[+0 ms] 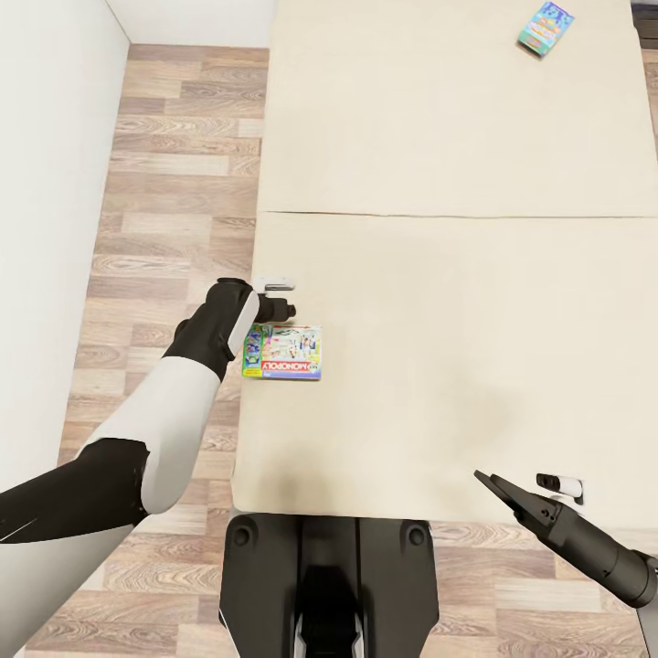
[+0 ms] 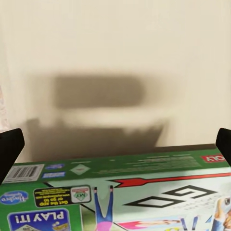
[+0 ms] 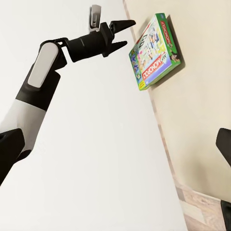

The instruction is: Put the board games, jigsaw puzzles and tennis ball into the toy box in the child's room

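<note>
head view: the left gripper (image 1: 279, 309) hangs over the bed (image 1: 457, 164), the monopoly board game (image 1: 281, 352) flat just beyond its tips, long axis crosswise to the fingers; the right gripper (image 1: 493, 484) is well apart, so left is nearer. left wrist view: fingers spread wide, box edge between them. right wrist view: left jaws apart beside the box (image 3: 155, 52); right gripper's state unclear.

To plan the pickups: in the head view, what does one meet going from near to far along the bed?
Right claw → Monopoly box → left claw → mattress seam → blue game box.
</note>
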Controlling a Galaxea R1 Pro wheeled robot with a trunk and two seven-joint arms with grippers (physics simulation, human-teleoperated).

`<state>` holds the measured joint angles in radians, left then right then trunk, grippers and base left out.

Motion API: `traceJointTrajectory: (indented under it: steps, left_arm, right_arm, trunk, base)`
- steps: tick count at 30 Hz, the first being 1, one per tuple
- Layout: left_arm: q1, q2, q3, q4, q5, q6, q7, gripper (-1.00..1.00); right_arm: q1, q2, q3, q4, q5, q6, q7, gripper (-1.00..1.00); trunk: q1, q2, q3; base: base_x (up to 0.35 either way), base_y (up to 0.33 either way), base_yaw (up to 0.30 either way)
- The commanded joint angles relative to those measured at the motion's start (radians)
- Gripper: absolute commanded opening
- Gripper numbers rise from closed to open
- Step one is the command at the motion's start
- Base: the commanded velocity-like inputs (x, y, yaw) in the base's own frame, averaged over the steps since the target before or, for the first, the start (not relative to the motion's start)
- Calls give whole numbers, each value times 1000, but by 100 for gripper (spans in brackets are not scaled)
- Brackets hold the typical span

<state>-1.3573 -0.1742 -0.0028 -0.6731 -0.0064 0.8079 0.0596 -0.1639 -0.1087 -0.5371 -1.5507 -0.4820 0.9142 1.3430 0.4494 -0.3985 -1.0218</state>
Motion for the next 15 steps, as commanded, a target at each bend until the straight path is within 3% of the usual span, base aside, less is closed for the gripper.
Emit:
traceJointTrajectory:
  steps: [1, 15]
  left_arm:
    - [0, 0, 0, -1, 0, 4, 3, 100]
    - [0, 0, 0, 0, 0, 4, 3, 100]
  right_arm:
    - [0, 0, 0, 0, -3, 7, 1, 100]
    - [0, -1, 0, 0, -3, 8, 1, 100]
  trunk:
    - [1, -2, -1]
    - [1, -2, -14]
  base:
    - [0, 0, 0]
    - [0, 0, 0]
